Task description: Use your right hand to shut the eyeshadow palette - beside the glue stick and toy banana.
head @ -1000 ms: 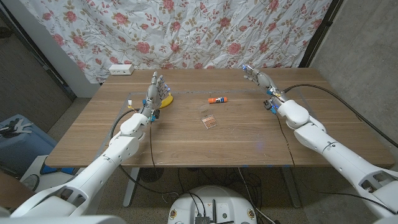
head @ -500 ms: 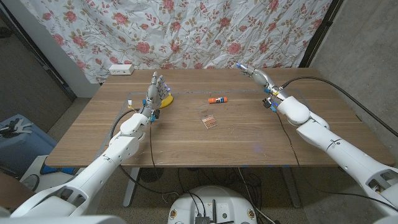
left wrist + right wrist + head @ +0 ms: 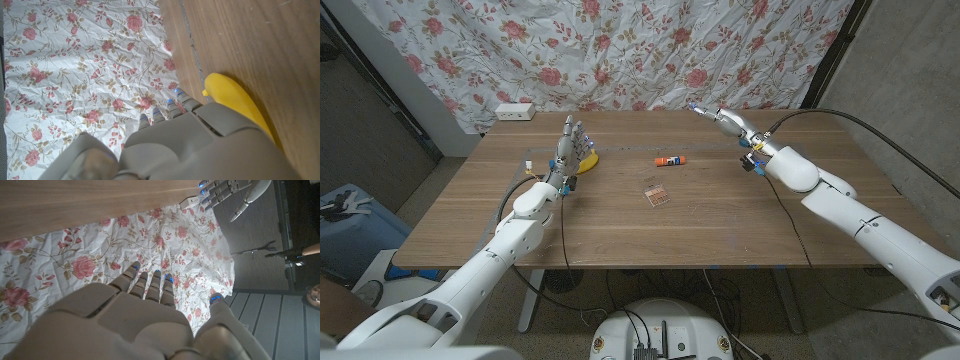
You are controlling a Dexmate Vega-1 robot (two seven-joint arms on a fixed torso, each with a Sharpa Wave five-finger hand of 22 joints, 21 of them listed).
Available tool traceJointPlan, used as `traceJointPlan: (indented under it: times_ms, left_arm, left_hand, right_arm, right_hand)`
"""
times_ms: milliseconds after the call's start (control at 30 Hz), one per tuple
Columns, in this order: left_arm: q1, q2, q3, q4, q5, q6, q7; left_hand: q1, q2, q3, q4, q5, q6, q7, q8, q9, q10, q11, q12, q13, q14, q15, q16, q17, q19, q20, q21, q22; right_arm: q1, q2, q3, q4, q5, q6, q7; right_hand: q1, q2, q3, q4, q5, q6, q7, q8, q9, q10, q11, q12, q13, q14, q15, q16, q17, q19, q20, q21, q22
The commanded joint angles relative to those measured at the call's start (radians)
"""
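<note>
The eyeshadow palette lies open near the table's middle, its clear lid spread beside the pans. An orange-capped glue stick lies just behind it. The yellow toy banana is further left. My right hand hovers above the far right part of the table with fingers stretched out and apart, holding nothing, well behind and to the right of the palette. My left hand is held level above the table by the banana, fingers apart and empty.
A white power strip sits at the far left corner of the wooden table. A floral cloth hangs behind it. A black cable runs from my right arm across the table's right side.
My right hand has swung left along the table's far edge, closer to the glue stick, with the forearm following. The left hand and all objects have stayed put.
</note>
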Motion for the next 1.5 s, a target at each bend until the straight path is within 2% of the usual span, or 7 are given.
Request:
traceJointPlan:
  times_ms: [33,300,400,433,600,1033,1500]
  left_arm:
    - [0.0,0.0,0.0,-0.001,0.0,0.0,0.0]
    - [0.0,0.0,0.0,-0.001,0.0,0.0,0.0]
    - [0.0,0.0,0.0,-0.001,0.0,0.0,0.0]
    - [0.0,0.0,0.0,-0.001,0.0,0.0,0.0]
    - [0.0,0.0,0.0,-0.001,0.0,0.0,0.0]
    - [0.001,0.001,-0.001,-0.001,-0.001,0.0,-0.001]
    - [0.0,0.001,0.0,-0.001,0.0,0.0,0.0]
  left_hand:
    - [0.013,-0.003,0.003,0.006,0.006,0.001,-0.005,0.006,0.003,0.002,-0.008,0.005,0.003,-0.008,-0.071,0.008,0.003,0.008,-0.008,0.006,0.004]
    - [0.013,-0.003,0.003,0.006,0.006,0.001,-0.005,0.006,0.003,0.002,-0.008,0.005,0.003,-0.008,-0.072,0.008,0.003,0.008,-0.008,0.006,0.004]
    - [0.013,-0.003,0.003,0.006,0.006,0.001,-0.005,0.006,0.003,0.002,-0.008,0.005,0.003,-0.008,-0.072,0.008,0.003,0.008,-0.008,0.006,0.004]
    - [0.013,-0.003,0.003,0.006,0.006,0.001,-0.005,0.006,0.003,0.002,-0.008,0.005,0.003,-0.008,-0.072,0.008,0.003,0.008,-0.008,0.006,0.004]
    - [0.013,-0.003,0.003,0.006,0.006,0.001,-0.005,0.005,0.003,0.002,-0.008,0.005,0.003,-0.008,-0.072,0.008,0.003,0.008,-0.009,0.007,0.004]
    - [0.013,-0.003,0.004,0.006,0.006,0.001,-0.005,0.006,0.003,0.001,-0.009,0.005,0.003,-0.008,-0.071,0.008,0.003,0.008,-0.008,0.007,0.004]
    - [0.013,-0.004,0.004,0.006,0.006,0.001,-0.005,0.006,0.003,0.001,-0.009,0.005,0.003,-0.008,-0.071,0.008,0.003,0.009,-0.008,0.007,0.004]
  right_arm:
    - [0.017,-0.036,-0.02,-0.124,-0.109,-0.136,0.018]
    - [0.052,-0.028,-0.053,-0.171,-0.17,-0.209,0.044]
    - [0.08,-0.03,-0.076,-0.196,-0.197,-0.264,0.091]
    - [0.087,-0.031,-0.083,-0.204,-0.211,-0.276,0.098]
    - [0.119,-0.028,-0.112,-0.23,-0.251,-0.323,0.137]
    - [0.19,0.004,-0.178,-0.233,-0.297,-0.355,0.229]
    - [0.246,0.033,-0.239,-0.238,-0.359,-0.404,0.306]
  right_hand:
    - [0.0,0.003,0.001,-0.005,-0.002,-0.01,0.0,-0.004,0.004,-0.01,0.001,-0.004,0.0,-0.008,-0.011,0.0,0.0,-0.007,-0.003,0.001,0.004]
    - [-0.005,0.004,-0.002,-0.003,-0.002,-0.018,0.0,-0.007,0.004,-0.013,-0.001,-0.004,-0.001,-0.011,-0.01,0.001,0.0,-0.01,-0.003,0.003,0.004]
    - [-0.009,0.005,-0.004,-0.001,-0.002,-0.019,-0.001,-0.007,0.004,-0.011,-0.003,-0.003,0.0,-0.012,-0.012,0.002,0.0,-0.013,-0.002,0.003,0.004]
    - [-0.016,0.007,-0.007,0.002,-0.002,-0.021,0.0,-0.006,0.005,-0.009,-0.004,-0.002,0.0,-0.013,-0.011,0.004,0.0,-0.032,0.008,0.0,0.004]
    - [-0.026,0.007,-0.012,0.007,-0.001,-0.025,0.001,-0.006,0.005,-0.01,-0.005,-0.002,0.0,-0.019,-0.009,0.005,0.0,-0.058,0.01,-0.004,0.004]
    - [-0.04,0.006,-0.021,0.013,0.0,-0.028,0.003,-0.004,0.005,-0.012,-0.013,-0.002,0.0,-0.039,-0.007,0.002,-0.001,-0.08,0.014,0.0,0.004]
    - [-0.053,0.008,-0.028,0.023,0.003,-0.04,0.006,-0.006,0.005,-0.011,-0.017,-0.001,0.0,-0.053,-0.001,0.003,0.0,-0.09,0.006,0.003,0.004]
